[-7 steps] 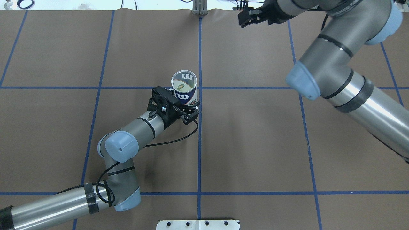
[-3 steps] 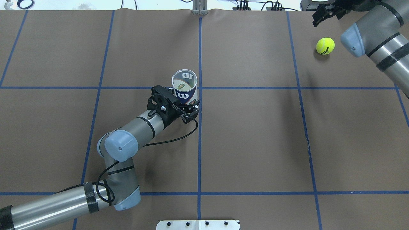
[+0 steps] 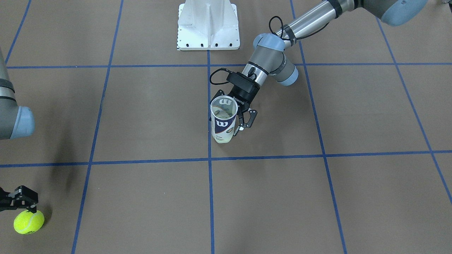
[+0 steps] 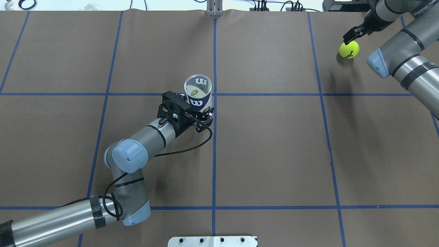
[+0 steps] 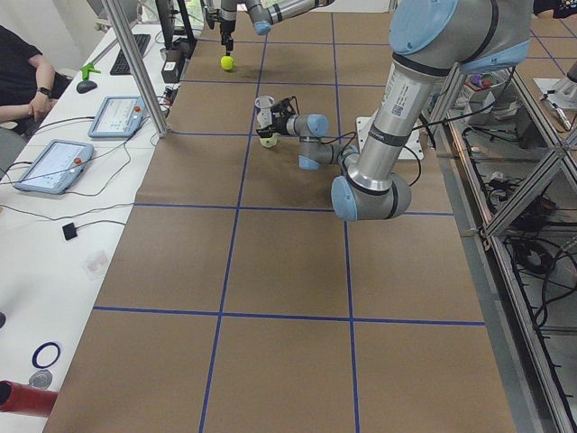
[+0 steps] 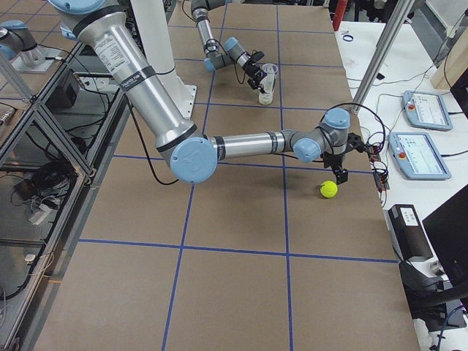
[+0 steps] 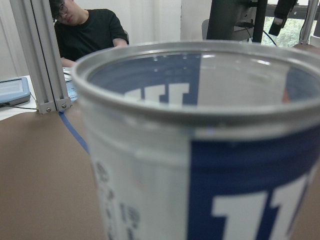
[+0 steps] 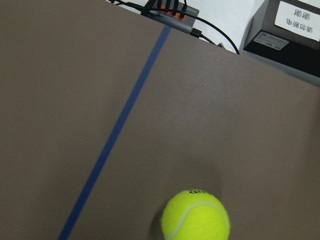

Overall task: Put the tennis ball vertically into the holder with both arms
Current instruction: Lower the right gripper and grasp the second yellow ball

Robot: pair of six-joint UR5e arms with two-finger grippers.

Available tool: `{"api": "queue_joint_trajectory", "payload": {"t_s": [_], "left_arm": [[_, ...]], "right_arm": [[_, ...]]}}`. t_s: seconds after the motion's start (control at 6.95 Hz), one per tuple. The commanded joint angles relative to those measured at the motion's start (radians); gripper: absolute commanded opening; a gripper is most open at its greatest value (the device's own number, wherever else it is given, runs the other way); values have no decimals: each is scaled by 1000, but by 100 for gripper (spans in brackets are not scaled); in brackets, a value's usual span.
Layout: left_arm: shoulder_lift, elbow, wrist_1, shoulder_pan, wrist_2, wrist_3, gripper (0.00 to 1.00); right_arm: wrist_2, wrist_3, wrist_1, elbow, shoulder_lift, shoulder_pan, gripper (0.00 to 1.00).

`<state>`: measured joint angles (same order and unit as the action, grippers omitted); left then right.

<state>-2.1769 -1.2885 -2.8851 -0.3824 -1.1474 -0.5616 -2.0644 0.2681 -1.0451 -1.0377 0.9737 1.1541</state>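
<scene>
The holder [image 4: 198, 92], a clear can with a navy and white "W" label, stands upright near the table's middle, its mouth open upward. It also shows in the front view [image 3: 223, 120] and fills the left wrist view [image 7: 200, 150]. My left gripper [image 4: 201, 111] is open around its lower part from the side [image 3: 236, 113]. The yellow tennis ball [image 4: 349, 49] lies on the table at the far right, also in the front view [image 3: 29, 222] and the right wrist view [image 8: 196, 215]. My right gripper [image 4: 351, 34] hovers just above and behind the ball, open and empty [image 3: 19, 201].
The white pedestal base [image 3: 207, 24] stands at the robot's side of the table. A black box [image 4: 343, 6] and cables lie past the far edge near the ball. An operator [image 5: 18, 72] and tablets [image 5: 117, 115] are beyond that edge.
My right arm has swung from the far middle to the far right corner and come down close over the ball. The left arm and the holder have not moved.
</scene>
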Motion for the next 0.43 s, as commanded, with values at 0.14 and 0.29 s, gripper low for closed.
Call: {"api": "queue_joint_trajectory", "payload": {"t_s": [0.14,0.29], "left_arm": [[2,2,1,2,0,0,99],[2,2,1,0,0,0,99]], "right_arm": [[44,-1,19,47,2,-27,99],[50,-1,20,48,2,-39,99]]}}
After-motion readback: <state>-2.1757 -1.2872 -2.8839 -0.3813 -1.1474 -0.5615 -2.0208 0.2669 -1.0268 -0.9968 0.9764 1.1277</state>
